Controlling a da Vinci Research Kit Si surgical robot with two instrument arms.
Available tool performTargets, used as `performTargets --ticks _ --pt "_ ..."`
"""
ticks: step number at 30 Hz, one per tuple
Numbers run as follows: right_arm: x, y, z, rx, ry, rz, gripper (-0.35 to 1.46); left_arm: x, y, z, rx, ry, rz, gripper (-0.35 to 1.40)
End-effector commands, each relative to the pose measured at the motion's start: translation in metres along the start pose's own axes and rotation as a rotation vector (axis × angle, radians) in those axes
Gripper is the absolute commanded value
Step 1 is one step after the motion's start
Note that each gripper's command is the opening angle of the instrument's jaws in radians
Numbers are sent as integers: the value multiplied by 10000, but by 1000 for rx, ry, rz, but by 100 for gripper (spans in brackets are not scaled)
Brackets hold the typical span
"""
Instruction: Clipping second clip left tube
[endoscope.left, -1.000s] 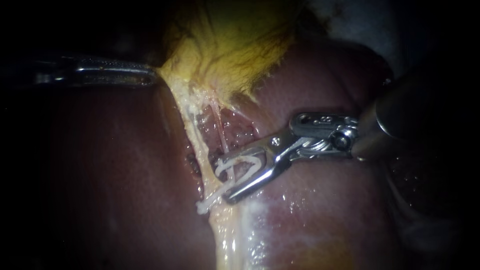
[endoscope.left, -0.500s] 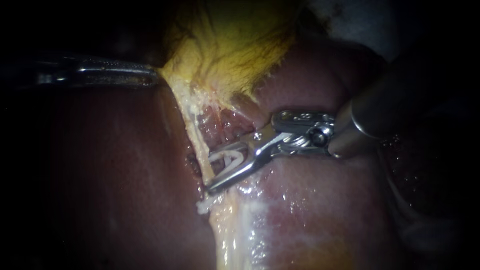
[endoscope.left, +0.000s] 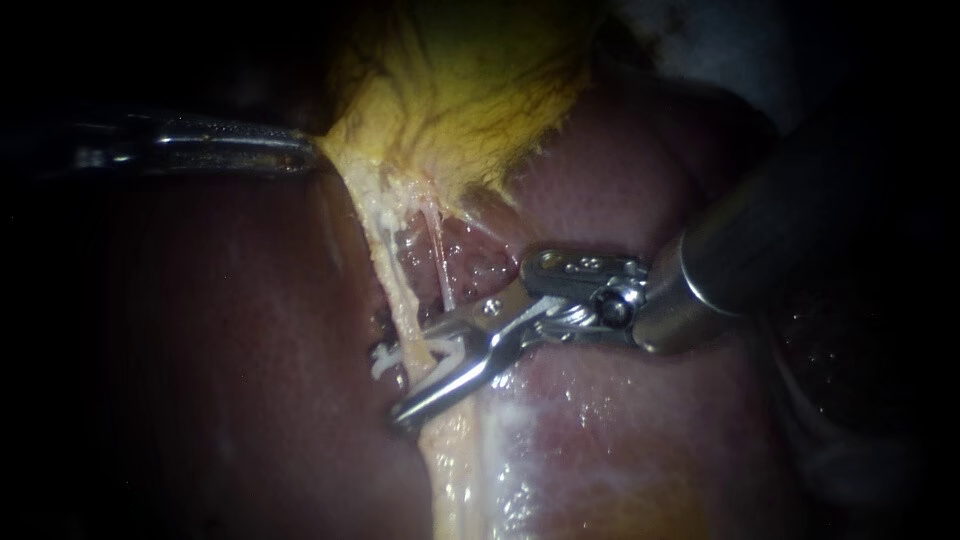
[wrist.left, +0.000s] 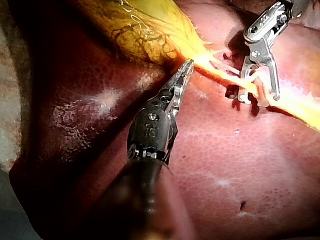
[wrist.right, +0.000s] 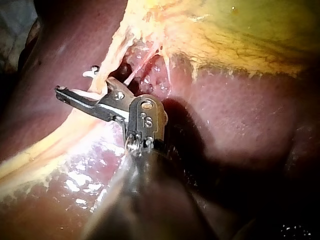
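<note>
The yellow gallbladder (endoscope.left: 470, 90) lies on the dark red liver (endoscope.left: 620, 180). My left instrument (endoscope.left: 305, 155) is shut on the gallbladder's lower edge and holds it taut; the left wrist view shows that grip (wrist.left: 186, 67) too. From there the pale left tube (endoscope.left: 395, 285) runs down, with a thin pink right tube (endoscope.left: 440, 265) beside it. My right instrument (endoscope.left: 400, 385) holds an open white clip (endoscope.left: 385, 358) in its jaws. These stand apart astride the left tube, with the tips past it. The right wrist view shows the jaws (wrist.right: 75, 82) and clip tip (wrist.right: 90, 73).
Pale, glistening fatty tissue (endoscope.left: 460, 480) runs below the jaws along the liver. A raw pink pocket (endoscope.left: 470, 255) lies between the two tubes. The right instrument's shaft (endoscope.left: 740, 250) crosses over the liver.
My right instrument has slid left and slightly down with the clip, from around the thin right tube to astride the left tube. The left instrument has held still.
</note>
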Motion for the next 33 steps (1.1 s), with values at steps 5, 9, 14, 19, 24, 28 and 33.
performTargets --ticks 5,9,14,19,24,28,33 --pt "2 -14 6 32 -6 -3 56 0 0 0 0 0 0 -35" --pt "5 -20 8 44 -13 -3 52 0 0 0 0 0 0 -35" --pt "10 -22 6 44 -11 6 40 0 0 -1 0 0 0 -35" --pt "10 -21 6 44 -12 12 23 0 0 -1 0 0 0 -35" --pt "10 -21 5 44 -12 18 2 0 0 -1 0 0 0 -35" --pt "10 -18 3 19 -1 84 -35 0 0 0 0 0 0 -35" --pt "9 -12 0 14 -4 100 -35 0 0 0 0 0 0 -35"
